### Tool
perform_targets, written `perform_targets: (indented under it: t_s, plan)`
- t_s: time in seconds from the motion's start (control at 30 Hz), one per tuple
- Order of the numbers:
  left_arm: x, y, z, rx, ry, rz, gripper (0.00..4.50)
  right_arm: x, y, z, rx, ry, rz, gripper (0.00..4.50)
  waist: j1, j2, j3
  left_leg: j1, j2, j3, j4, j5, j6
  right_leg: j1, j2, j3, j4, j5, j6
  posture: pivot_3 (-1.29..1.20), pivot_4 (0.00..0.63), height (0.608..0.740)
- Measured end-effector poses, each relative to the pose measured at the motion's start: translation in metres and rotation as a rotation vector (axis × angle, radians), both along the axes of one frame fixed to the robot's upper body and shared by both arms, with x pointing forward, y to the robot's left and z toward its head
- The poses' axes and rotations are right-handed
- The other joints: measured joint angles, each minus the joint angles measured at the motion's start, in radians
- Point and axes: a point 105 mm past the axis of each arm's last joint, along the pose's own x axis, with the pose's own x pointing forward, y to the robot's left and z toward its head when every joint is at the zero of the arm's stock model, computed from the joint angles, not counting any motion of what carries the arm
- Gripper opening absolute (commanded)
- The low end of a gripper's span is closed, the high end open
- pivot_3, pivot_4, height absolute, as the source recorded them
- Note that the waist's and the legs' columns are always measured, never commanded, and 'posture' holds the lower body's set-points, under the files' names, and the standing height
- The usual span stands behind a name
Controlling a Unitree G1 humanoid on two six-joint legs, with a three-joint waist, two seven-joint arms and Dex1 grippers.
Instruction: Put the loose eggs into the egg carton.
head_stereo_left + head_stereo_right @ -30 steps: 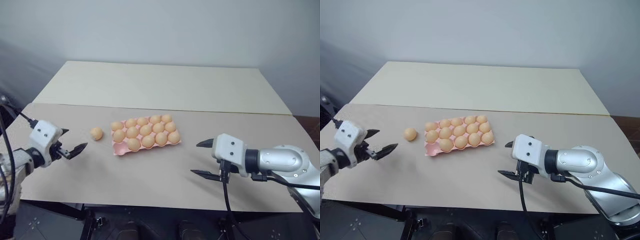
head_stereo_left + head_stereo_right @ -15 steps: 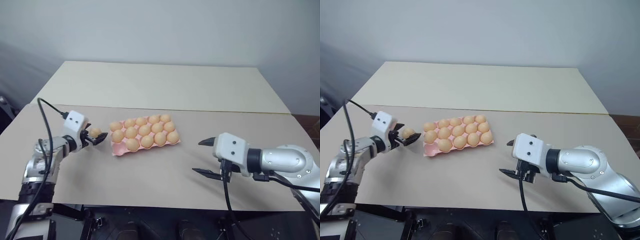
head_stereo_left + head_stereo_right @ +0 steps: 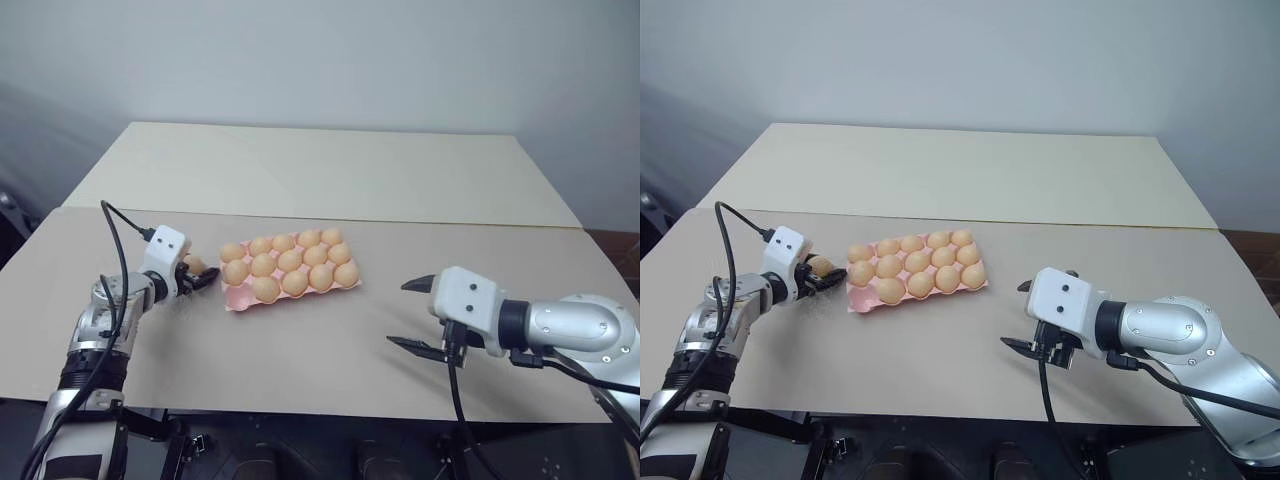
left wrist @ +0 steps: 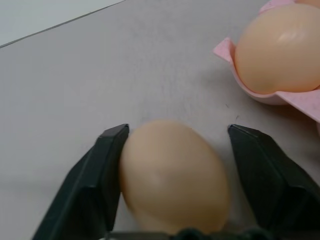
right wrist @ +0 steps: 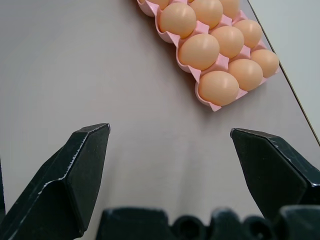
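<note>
On the table (image 3: 330, 180), egg carton (image 3: 243, 297) bears no legible writing.

Fourteen eggs (image 3: 292, 261) sit in one pink carton (image 3: 237, 301) — one loose egg (image 4: 172, 175) beside it, fifteen eggs altogether.

An egg carton (image 3: 291, 272) sits near the middle of a table (image 3: 330, 180), its cups holding eggs (image 3: 294, 282), with one front-corner cup at its left end unfilled. Just left of the carton, a single loose egg (image 4: 173, 175) lies on the table between the two fingers of the left gripper (image 3: 201, 276), one finger touching it and the other just beside it. The right gripper (image 3: 412, 315) hangs above the table, well apart from the carton, to its right and nearer the robot.
</note>
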Motion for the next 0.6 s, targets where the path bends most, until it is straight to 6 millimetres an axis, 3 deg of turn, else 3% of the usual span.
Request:
perform_targets:
  t_s: [0.07,0.27,0.5,0.6]
  plan:
    - [0.0,-0.001,0.0,0.011,0.002,-0.004,1.91,0.0,0.0,0.0,0.0,0.0,0.0,4.5,-0.001,0.0,0.0,0.0,0.0,0.0,0.0,0.0,0.0,0.0,0.0,0.0,0.0,0.0,0.0,0.0,0.15,0.74]
    - [-0.007,0.009,0.007,0.058,-0.001,-0.001,1.91,0.0,0.0,0.0,0.0,0.0,0.0,4.5,-0.002,0.0,0.0,0.0,0.0,0.0,0.0,0.0,0.0,-0.001,0.0,0.0,0.0,0.0,0.0,0.0,0.15,0.74]
    - [-0.041,0.018,0.032,0.005,-0.108,-0.159,1.91,0.0,-0.001,0.005,0.023,-0.016,0.006,4.5,0.0,0.0,0.0,0.0,0.001,0.0,0.0,0.0,0.0,0.0,0.0,0.0,0.0,0.0,0.0,0.0,0.15,0.74]
    - [-0.062,0.007,0.043,-0.051,-0.156,-0.324,1.91,-0.006,0.004,0.008,0.068,-0.016,0.055,4.5,0.002,0.0,0.0,0.0,0.0,0.0,0.0,0.0,0.0,0.0,0.0,0.0,-0.001,0.0,0.0,0.0,0.15,0.74]
